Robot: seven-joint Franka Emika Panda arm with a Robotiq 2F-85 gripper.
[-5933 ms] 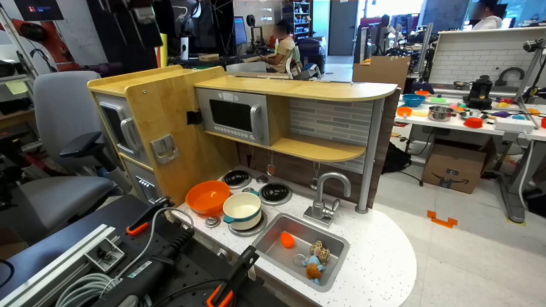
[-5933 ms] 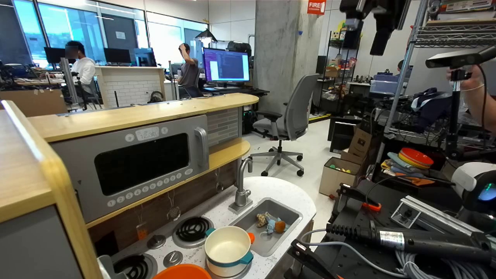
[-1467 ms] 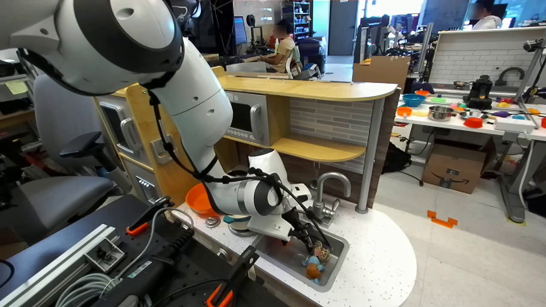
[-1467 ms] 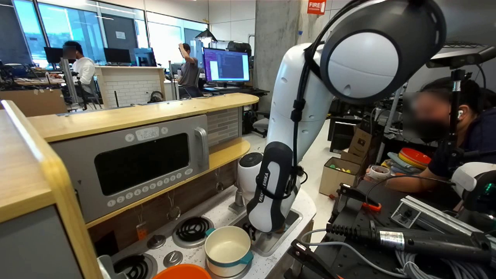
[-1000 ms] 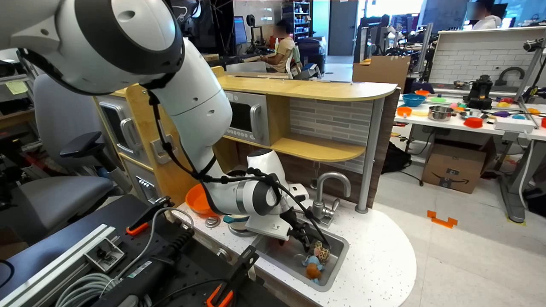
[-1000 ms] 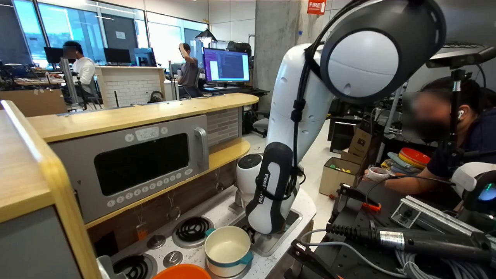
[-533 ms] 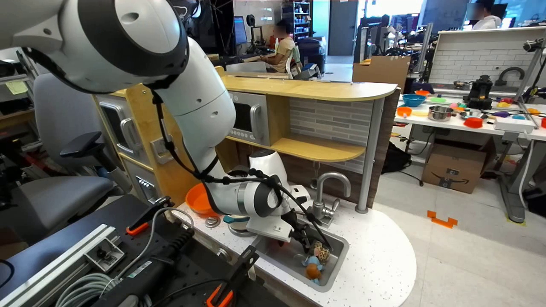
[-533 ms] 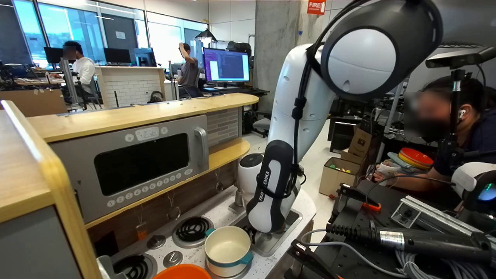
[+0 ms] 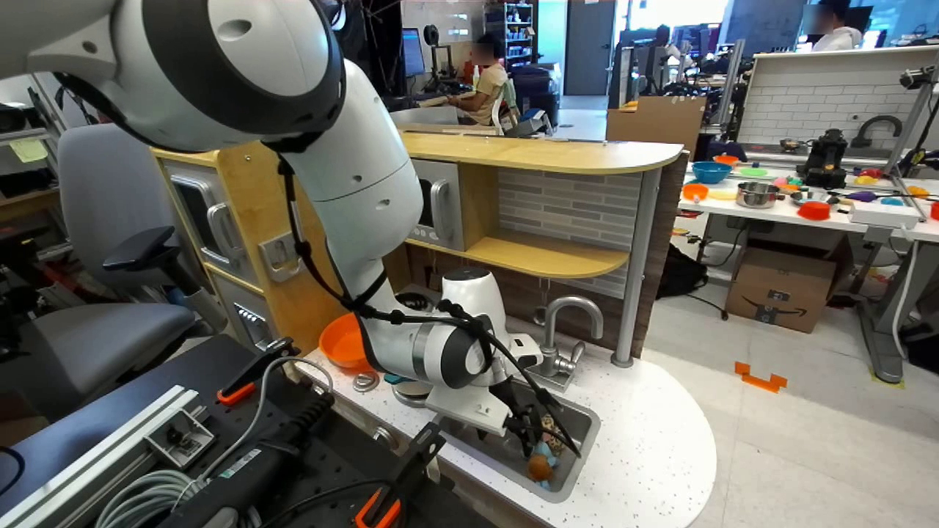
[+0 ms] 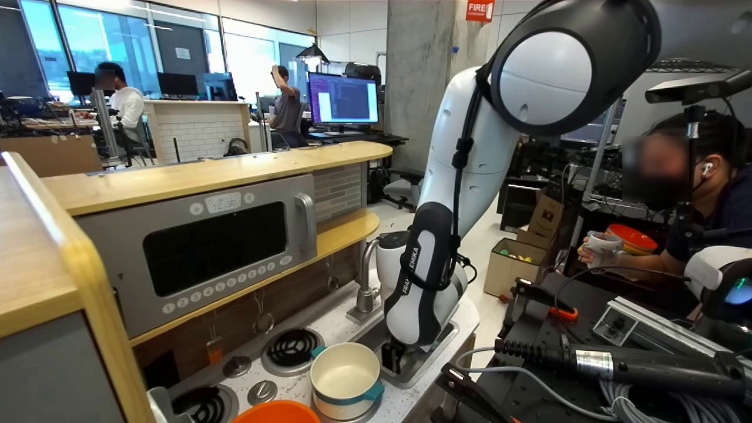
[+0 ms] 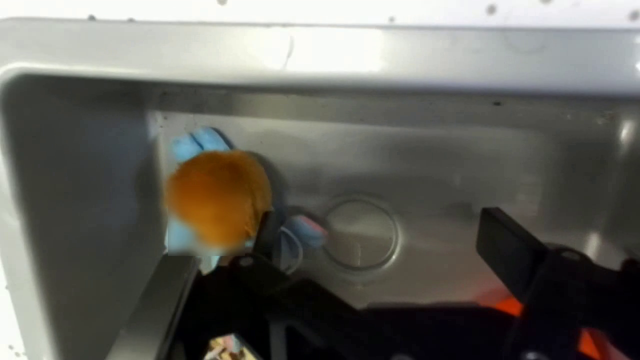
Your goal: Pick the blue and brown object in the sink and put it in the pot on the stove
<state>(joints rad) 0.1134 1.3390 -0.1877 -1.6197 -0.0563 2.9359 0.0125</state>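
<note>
The jaws hang wide in the sink (image 11: 175, 50), mostly open floor between them; one overlaps the edge of the blue and brown toy (image 11: 217, 195) in the wrist view, contact unclear. The toy lies near the sink's end wall. Beyond the rim, the pot (image 10: 345, 376) stands open-topped on the stove (image 10: 292, 348).

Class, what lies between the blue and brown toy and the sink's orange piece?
The wrist view shows a round drain in the sink between them.

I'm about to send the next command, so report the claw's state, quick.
Claw: open, jaws wide apart in the wrist view, holding nothing.
</note>
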